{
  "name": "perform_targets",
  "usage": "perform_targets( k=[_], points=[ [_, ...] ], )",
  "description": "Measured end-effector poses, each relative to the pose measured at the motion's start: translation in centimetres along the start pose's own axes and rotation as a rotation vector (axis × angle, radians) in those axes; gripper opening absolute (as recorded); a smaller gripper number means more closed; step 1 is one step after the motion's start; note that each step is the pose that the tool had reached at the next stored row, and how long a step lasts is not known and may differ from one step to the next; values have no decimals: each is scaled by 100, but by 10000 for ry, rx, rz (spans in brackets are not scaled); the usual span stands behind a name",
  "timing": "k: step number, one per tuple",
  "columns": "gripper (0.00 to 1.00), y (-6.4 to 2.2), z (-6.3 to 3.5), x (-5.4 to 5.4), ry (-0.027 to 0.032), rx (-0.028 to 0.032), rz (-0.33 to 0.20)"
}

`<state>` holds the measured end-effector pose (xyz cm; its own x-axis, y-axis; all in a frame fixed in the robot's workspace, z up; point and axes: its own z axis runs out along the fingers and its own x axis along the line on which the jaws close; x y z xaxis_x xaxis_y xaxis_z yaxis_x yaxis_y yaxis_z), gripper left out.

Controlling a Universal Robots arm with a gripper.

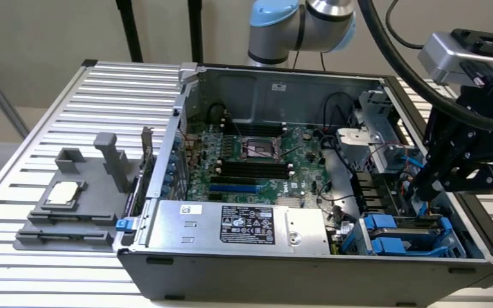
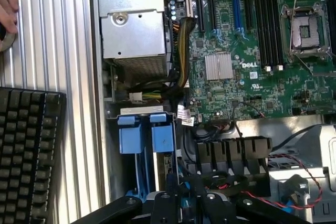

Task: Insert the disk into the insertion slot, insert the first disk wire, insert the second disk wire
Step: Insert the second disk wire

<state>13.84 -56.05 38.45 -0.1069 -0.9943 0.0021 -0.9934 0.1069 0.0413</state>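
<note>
The insertion slot (image 1: 405, 236) is the grey drive cage in the near corner of the open computer case, on the exterior view's right. Two bright blue plastic tabs (image 2: 147, 134) fill its mouth; I cannot make out the disk's silver body or label behind them. My gripper (image 1: 426, 191) hangs inside the case just above and behind the cage, next to a thin blue cable (image 1: 412, 168). In the wrist view the gripper (image 2: 189, 199) sits over a row of black connectors (image 2: 233, 153) beside the cage.
The silver power-supply box (image 1: 238, 224) lies along the case's near wall, beside the cage. The green motherboard (image 1: 255, 160) covers the case floor. A grey fixture (image 1: 75, 199) stands on the slatted table at the exterior view's left. A black keyboard (image 2: 26, 150) and a hand (image 2: 6, 14) are beside the case.
</note>
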Motion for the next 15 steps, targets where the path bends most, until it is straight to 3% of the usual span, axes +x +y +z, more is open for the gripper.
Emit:
perform_targets(
  k=[15],
  points=[
    [22, -24, 73, -38, 172, 19, 7]
  ],
)
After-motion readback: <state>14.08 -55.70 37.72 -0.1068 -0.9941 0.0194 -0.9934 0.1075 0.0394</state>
